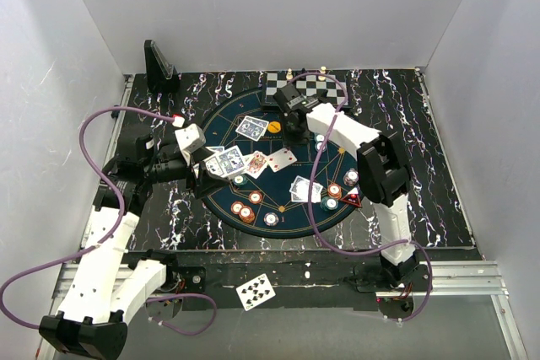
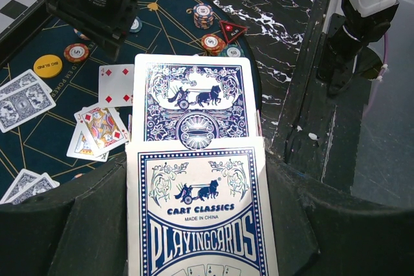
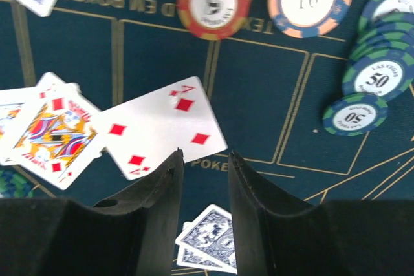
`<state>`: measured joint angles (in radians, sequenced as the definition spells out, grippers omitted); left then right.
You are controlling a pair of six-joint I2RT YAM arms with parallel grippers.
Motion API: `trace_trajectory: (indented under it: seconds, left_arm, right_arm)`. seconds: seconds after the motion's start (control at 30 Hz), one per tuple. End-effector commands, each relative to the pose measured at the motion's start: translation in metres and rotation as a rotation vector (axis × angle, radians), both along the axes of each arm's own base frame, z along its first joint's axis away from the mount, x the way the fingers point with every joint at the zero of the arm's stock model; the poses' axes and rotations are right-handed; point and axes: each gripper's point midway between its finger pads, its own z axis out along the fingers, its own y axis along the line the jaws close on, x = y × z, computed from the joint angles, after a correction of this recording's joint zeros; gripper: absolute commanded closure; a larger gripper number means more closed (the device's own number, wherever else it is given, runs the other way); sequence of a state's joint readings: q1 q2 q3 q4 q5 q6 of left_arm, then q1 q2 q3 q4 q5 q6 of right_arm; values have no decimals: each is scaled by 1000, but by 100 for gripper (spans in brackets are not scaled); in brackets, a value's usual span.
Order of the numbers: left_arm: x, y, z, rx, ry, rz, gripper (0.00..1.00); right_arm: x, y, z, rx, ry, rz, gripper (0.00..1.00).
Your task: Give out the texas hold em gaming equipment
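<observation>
Much of the dealing looked done already. The round mat (image 1: pixel 278 166) on the black worktop (image 1: pixel 422 158) carried cards in several places: a face-down pair (image 1: pixel 251 127) toward the far side, another pair (image 1: pixel 305 189) nearer the right, and a spread of face-up cards (image 1: pixel 270 160) about the middle — a four of diamonds (image 3: pixel 160 127) beside a court card (image 3: pixel 55 135). Chips (image 1: pixel 246 210) sat in small groups round the near rim of the mat, with more (image 1: pixel 335 191) on the right next to a red triangle (image 1: pixel 351 200). A yellow disc (image 1: pixel 274 126) lay near the far pair.

The left pincer (image 1: pixel 205 164) was clenched on the deck (image 2: pixel 194 159), its box uppermost and a blue-backed card poking out ahead of it, held at the mat's left edge. The right pincer (image 3: pixel 204 179) hung low over the centre, just above the four, its jaws standing apart with nothing between them — released, as far as I could see.

One card (image 1: pixel 256 292) lay face up off the worktop, on the rail between the arm bases; I would guess it was dropped and wants fetching. With the deck in hand, I judged more cards were due, so the job seemed well on but not finished.
</observation>
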<state>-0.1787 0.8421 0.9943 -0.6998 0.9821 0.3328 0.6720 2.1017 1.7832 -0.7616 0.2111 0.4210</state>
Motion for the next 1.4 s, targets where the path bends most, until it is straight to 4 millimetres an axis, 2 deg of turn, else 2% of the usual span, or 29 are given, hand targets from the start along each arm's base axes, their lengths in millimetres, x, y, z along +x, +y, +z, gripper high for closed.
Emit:
trace_trajectory:
  seconds: [0.0,0.13,0.43,0.67,0.83,0.9,1.0,1.13,1.17,1.23,1.3,1.37]
  left_arm:
    - [3,-1,2,-8,-22,-6,100]
    - [6,-2,-1,-9,-8,-2,100]
    - [10,-3,0,-10,-6,-3,100]
    - [10,-2,0,-11,-8,-3,100]
    - [9,-2,0,-13,-9,-2,100]
    - [9,-2,-1,-13,-11,-4,100]
    - [9,-3,-2,-13,-11,-4,100]
    - [9,-3,-5,-12,-7,-7,100]
    - [9,-3,-6,-13,-5,-9,100]
    - [7,-3,-6,-15,-10,-16,100]
    - [5,-3,-7,-13,-14,-23,100]
    - [5,-3,-9,-5,-22,-25,100]
  right_arm:
    - [0,9,-12,66,35,-18,60]
    - [-2,12,-33,71,80,-25,62]
    - [-22,17,-59,104,176,-26,66]
    - [-46,47,-61,161,239,37,66]
    - [-58,54,-53,191,265,58,67]
    - [-61,53,-43,204,258,57,68]
    - [-55,51,-9,242,213,58,68]
    - [-46,51,69,395,149,61,59]
    - [-46,50,89,446,141,65,55]
    - [-52,47,128,548,123,78,40]
    - [-62,46,158,658,127,101,25]
    - [-78,45,181,771,149,136,18]
